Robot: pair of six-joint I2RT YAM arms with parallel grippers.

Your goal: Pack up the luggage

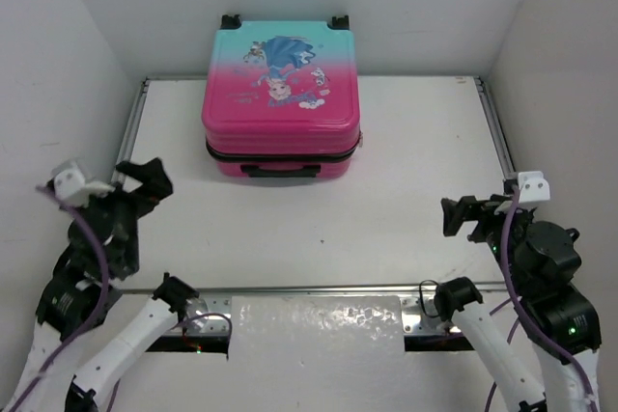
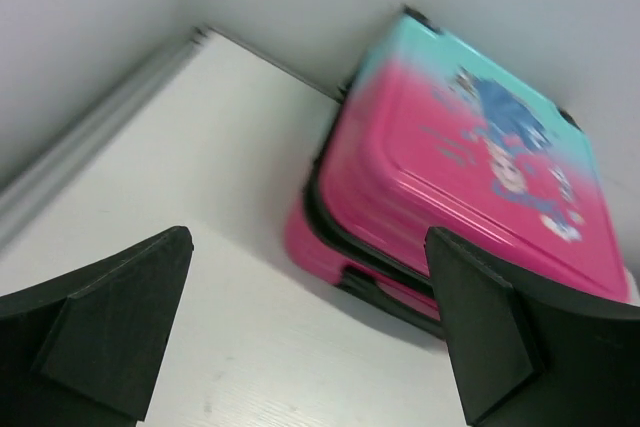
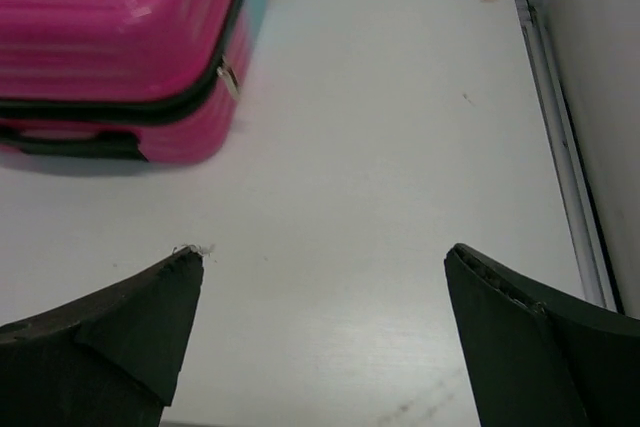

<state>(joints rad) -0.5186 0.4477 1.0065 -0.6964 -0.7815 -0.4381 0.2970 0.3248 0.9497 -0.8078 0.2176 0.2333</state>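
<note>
The white table (image 1: 415,142) carries one thing only: the luggage (image 1: 280,94), lying flat at the table's far middle with its printed shell facing up. From above it looks almost square, so its long axis is hard to judge. The teal end and the two black wheels (image 1: 231,20) point to the table's far edge. The pink end and the black handle (image 1: 280,171) face the table's near edge. The shells are shut along the dark seam (whatever is inside cannot be seen). The left gripper (image 1: 145,178) hangs over the table's near-left part with its jaws spread wide and nothing between them. The right gripper (image 3: 325,252) hangs over the near-right part, equally wide and empty. A small zip pull (image 3: 229,79) hangs on the luggage's side facing the table's right edge.
</note>
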